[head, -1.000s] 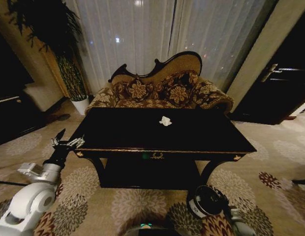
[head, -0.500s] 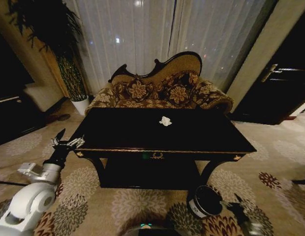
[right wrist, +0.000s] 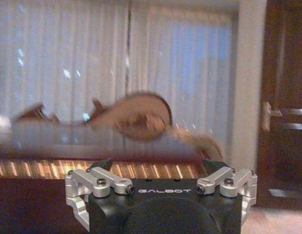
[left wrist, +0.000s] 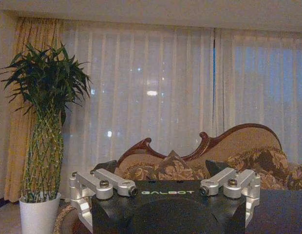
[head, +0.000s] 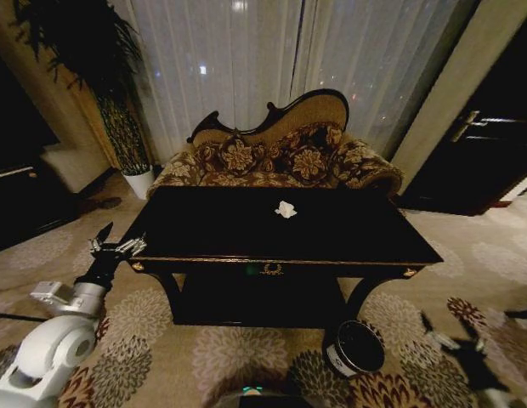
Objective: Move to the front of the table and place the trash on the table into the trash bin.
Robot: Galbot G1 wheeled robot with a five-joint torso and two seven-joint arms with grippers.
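While the robot is facing the long dark table (head: 331,242) head-on, both arms are raised at its sides. Nearest to us, the right gripper (head: 455,340) is hovering over the patterned carpet (head: 238,348) at the right, just beside the trash bin (head: 355,347) but clear of it. Its fingers are spreading wide apart, and nothing is sitting between them. The right wrist camera is showing its own fingers (right wrist: 95,183) splayed the same way, gripping nothing.

The bin is standing on the carpet close to the table's right front leg, its dark round mouth facing up.

Over on the left, the left gripper (head: 116,246) is holding level just off the table's front left corner, not touching it. Its jaws are open wide too, and empty; the left wrist camera is showing its fingers (left wrist: 104,185) apart with only the room between them.

Moving out onto the tabletop, one small white paper wad (head: 286,209) is lying alone, a little past the middle toward the far edge, well apart from both grippers.

Behind the table the floral sofa (head: 280,157) is sitting against the pale curtains (head: 272,59), and a tall plant (head: 119,110) in a white pot (head: 139,181) is standing at the back left.
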